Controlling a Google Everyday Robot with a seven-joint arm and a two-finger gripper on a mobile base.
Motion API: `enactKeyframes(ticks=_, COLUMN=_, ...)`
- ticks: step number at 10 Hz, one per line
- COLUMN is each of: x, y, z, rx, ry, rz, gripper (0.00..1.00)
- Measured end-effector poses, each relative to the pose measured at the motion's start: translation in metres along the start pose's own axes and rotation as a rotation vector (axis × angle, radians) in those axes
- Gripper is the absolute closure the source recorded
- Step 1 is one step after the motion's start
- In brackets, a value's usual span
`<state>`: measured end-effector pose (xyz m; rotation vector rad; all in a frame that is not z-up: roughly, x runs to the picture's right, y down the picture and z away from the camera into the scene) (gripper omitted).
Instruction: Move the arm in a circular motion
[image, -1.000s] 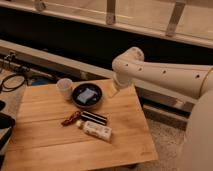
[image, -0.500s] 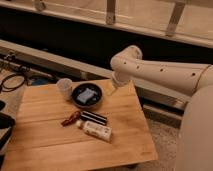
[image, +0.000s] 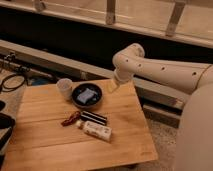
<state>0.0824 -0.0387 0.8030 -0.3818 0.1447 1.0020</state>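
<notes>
Yellowish and short, the tapered gripper (image: 114, 86) hangs at the far edge of the pale wooden slatted table (image: 125, 135), just right of the dark round bowl (image: 88, 96) that holds a blue-grey sponge-like block (image: 87, 95); it carries nothing. Compared with a second ago, the tip has drifted a little rightward and away from the bowl, while the rounded elbow has shifted the same way, which suggests the sweep is under way and tracing part of its loop, though how much of the circle is finished cannot be judged. The thick cream-white tubular arm with small dark holes (image: 165, 72) reaches in from the right, runs nearly level to the elbow (image: 129, 56), then bends sharply down to the tip. On the table, untouched, stand a small white cup (image: 64, 88) left of the bowl, a red-brown wrapped snack (image: 71, 118), a dark flat bar (image: 94, 117) and a white bottle lying on its side. A black cable (image: 12, 82) coils on the floor at far left.
</notes>
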Motion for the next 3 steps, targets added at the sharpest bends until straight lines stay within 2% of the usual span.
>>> enactKeyframes(ticks=1, x=-0.018, y=-0.013, z=0.003, rx=0.004, ry=-0.013, rz=-0.001, gripper=0.2)
enactKeyframes(ticks=3, x=-0.056, y=-0.031, z=0.012, rx=-0.017, ry=-0.043, rz=-0.006, gripper=0.2)
